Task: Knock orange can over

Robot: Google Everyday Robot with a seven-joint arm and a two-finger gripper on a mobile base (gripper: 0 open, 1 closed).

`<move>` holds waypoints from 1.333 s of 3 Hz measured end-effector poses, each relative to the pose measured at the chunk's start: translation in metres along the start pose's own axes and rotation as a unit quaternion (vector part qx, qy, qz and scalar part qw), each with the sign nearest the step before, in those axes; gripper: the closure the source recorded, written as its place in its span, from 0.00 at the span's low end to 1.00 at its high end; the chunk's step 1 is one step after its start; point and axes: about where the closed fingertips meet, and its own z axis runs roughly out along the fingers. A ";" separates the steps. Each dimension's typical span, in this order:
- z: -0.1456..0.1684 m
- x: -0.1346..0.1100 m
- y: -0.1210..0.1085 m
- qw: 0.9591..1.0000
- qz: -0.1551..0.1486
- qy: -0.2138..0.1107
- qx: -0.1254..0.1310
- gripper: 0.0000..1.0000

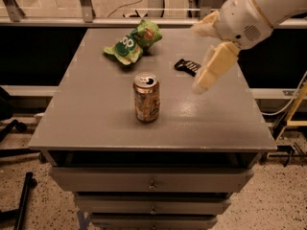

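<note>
Nearest me are the grey drawers [151, 181] under the table [86, 119], whose front edge runs straight across with a lip overhanging them. The orange can [146, 97] stands upright on the tabletop, about midway across and nearer that front edge than the back. It is shiny orange-gold with pale markings down its side and a silver top, the pull-tab opening dark. I cannot read any writing on it. Bare grey surface lies all around it, with wide room to the left and a good stretch between it and the right edge.

Further back and to the right, the gripper [196, 59] hangs above the table, well apart from the can. Its cream fingers [214, 67] are spread with nothing between them, the lower one slanting down toward the can's side. Just behind it lies a flat black candy bar wrapper [185, 66], its print unreadable. Farthest back is a crumpled green snack bag [132, 43] with pale rounded lettering I cannot make out.
</note>
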 end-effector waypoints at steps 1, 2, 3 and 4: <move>0.002 -0.012 0.004 1.000 0.001 -0.021 -0.010 0.00; 0.002 -0.010 0.004 1.000 0.000 -0.016 -0.008 0.00; 0.030 -0.003 0.004 1.000 -0.003 0.005 -0.025 0.00; 0.060 0.008 0.006 0.999 0.001 0.000 -0.040 0.00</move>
